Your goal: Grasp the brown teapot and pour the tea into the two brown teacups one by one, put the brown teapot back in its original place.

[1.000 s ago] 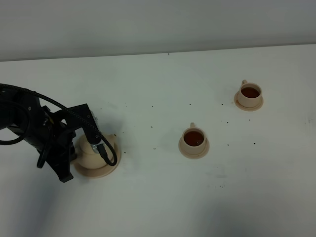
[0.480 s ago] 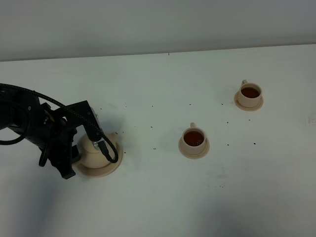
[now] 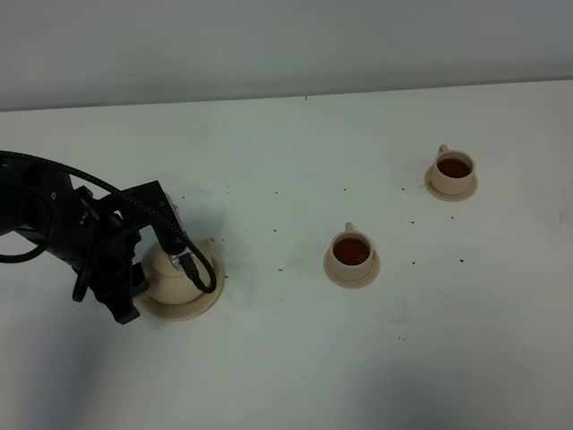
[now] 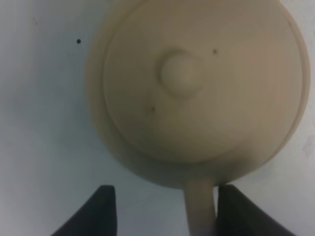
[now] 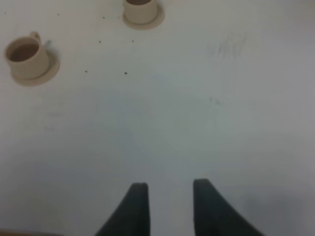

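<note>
The brown teapot (image 3: pixel 168 271) stands upright on its wide saucer, the original place (image 3: pixel 193 310), at the table's left. My left gripper (image 3: pixel 134 285) is at the teapot's near-left side. In the left wrist view its knobbed lid (image 4: pixel 179 73) fills the frame. Its loop handle (image 4: pixel 199 206) sits between the open left gripper (image 4: pixel 165 211), close to one finger (image 4: pixel 241 214) and well clear of the other. Both brown teacups hold dark tea on their saucers, one mid-table (image 3: pixel 351 253), one far right (image 3: pixel 453 168). My right gripper (image 5: pixel 170 206) is open over bare table.
Small dark specks dot the white table (image 3: pixel 286 358). The right wrist view shows both cups (image 5: pixel 27 54) (image 5: pixel 141 10) well ahead of the fingers. The black left arm (image 3: pixel 54 224) and its cable lie beside the teapot.
The left gripper's fingers have spread apart around the teapot's handle, and the arm has shifted slightly. The teapot stays on its saucer. The cups have not moved.
</note>
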Controlling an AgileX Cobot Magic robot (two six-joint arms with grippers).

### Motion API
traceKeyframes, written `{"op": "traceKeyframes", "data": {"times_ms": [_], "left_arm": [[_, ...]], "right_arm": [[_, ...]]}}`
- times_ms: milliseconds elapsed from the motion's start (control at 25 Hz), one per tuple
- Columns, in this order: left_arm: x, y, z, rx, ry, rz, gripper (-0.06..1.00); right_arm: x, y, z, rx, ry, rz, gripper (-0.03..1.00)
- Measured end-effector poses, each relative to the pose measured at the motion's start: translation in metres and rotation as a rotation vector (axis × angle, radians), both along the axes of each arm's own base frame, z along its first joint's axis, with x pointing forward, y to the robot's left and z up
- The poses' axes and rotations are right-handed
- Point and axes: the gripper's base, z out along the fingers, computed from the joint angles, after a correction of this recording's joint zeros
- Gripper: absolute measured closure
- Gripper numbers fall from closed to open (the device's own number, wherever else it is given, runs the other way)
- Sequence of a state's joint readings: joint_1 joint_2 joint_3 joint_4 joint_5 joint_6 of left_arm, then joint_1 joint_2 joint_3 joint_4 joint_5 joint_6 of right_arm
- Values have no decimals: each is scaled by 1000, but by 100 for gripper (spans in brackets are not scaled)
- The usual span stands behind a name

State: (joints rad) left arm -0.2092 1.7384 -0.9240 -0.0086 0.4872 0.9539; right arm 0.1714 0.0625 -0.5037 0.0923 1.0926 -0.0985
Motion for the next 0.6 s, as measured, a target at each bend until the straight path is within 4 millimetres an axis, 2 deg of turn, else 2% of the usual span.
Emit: {"op": "traceKeyframes", "data": {"times_ms": [400, 600], "left_arm": [[-2, 0, 2, -10, 17, 11, 47], [-6, 0, 22, -25, -43, 12, 47]], "right_arm": [[0, 0, 0, 0, 0, 0, 73], [0, 0, 0, 0, 0, 0, 73]]}}
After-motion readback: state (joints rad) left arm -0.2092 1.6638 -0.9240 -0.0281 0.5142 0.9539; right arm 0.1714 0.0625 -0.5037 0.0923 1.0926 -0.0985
